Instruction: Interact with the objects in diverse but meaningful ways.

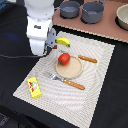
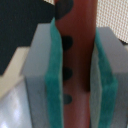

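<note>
In the wrist view my gripper (image 2: 77, 70) is shut on a brown sausage (image 2: 80, 25) with dark spots, which sits lengthwise between the teal pads (image 2: 54, 80). In the exterior view the gripper (image 1: 50, 48) hangs low over the mat's far corner on the exterior view's left, and the arm hides only part of the sausage there. A yellow banana (image 1: 62, 41) lies just beside it. A red round fruit (image 1: 64, 59) rests on the tan plate (image 1: 72, 71). The yellow box with red marks (image 1: 34, 87) lies near the mat's near corner on that same side.
A striped placemat (image 1: 95, 95) covers the dark table. A wooden-handled fork (image 1: 64, 80) lies in front of the plate and a knife (image 1: 87, 59) behind it. Two dark pots (image 1: 92, 12) and a bowl (image 1: 122, 17) stand on a wooden board at the back.
</note>
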